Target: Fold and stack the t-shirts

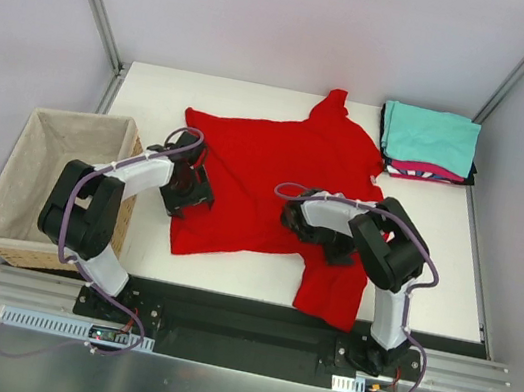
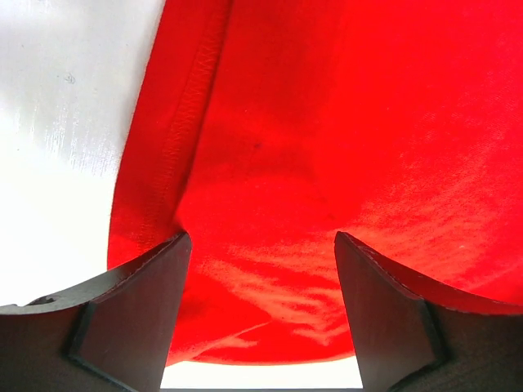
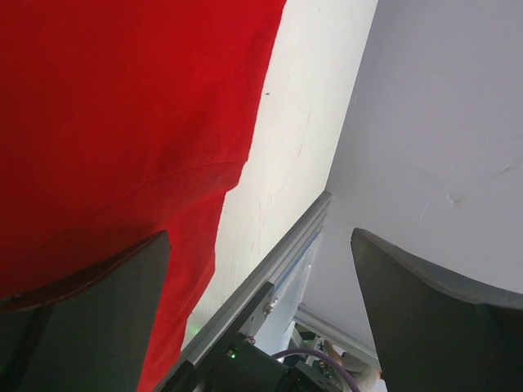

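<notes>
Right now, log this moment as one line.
red t-shirt: spread out, unfolded | left gripper: open over its left edge | right gripper: open, empty | folded stack: far right corner

1. Top external view: fixed above and behind the arm bases, facing down and forward. It stands far enough off to take in the whole table (image 1: 228, 273), from the wicker basket (image 1: 51, 184) at left to the folded stack (image 1: 428, 144) at the far right corner.
2. Left wrist view: behind the left gripper (image 2: 261, 235), looking along its fingers, very close to the red t-shirt (image 2: 343, 147) (hem stitching legible).
3. Right wrist view: behind the right gripper (image 3: 260, 233), tilted, looking past a table edge to a rail (image 3: 261, 269) and wall (image 3: 441, 122).
4. Shared ground: all three views show the red t-shirt and the table surface.
</notes>
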Tool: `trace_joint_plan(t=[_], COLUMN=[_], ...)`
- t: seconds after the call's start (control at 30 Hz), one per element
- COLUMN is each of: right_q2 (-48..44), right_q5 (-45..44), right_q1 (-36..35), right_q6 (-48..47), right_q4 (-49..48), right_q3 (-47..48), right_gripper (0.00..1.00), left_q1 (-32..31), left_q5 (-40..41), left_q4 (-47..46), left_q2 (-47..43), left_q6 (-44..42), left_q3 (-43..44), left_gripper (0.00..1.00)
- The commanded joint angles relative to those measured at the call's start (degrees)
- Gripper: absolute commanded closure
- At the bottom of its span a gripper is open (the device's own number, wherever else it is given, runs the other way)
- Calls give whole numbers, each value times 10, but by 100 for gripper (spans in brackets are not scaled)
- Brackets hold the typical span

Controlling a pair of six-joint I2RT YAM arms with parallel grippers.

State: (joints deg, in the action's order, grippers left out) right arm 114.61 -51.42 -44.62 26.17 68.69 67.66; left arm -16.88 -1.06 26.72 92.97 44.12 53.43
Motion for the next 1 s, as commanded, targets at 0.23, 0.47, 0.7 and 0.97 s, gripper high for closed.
trace_joint_plan(t=[0.23,0.47,0.7,0.97], right_q2=[50,83,47,-14], right_q5=[-6,2,67,139], right_q1=[2,22,92,166], right_q6=[30,55,24,-24], right_q4=[73,107,63,4], right_q3=[27,35,7,-29], right_gripper=[3,3,3,3], left_q1=[33,55,78,95], left_q5=[-1,8,8,19], left_q4=[-18,-18,-18,-18], left_q2=[20,-23,-60,-75], left_q6=[-7,-3,-1,4], left_q3=[-26,-37,-52,-55], left_gripper=[28,29,29,29])
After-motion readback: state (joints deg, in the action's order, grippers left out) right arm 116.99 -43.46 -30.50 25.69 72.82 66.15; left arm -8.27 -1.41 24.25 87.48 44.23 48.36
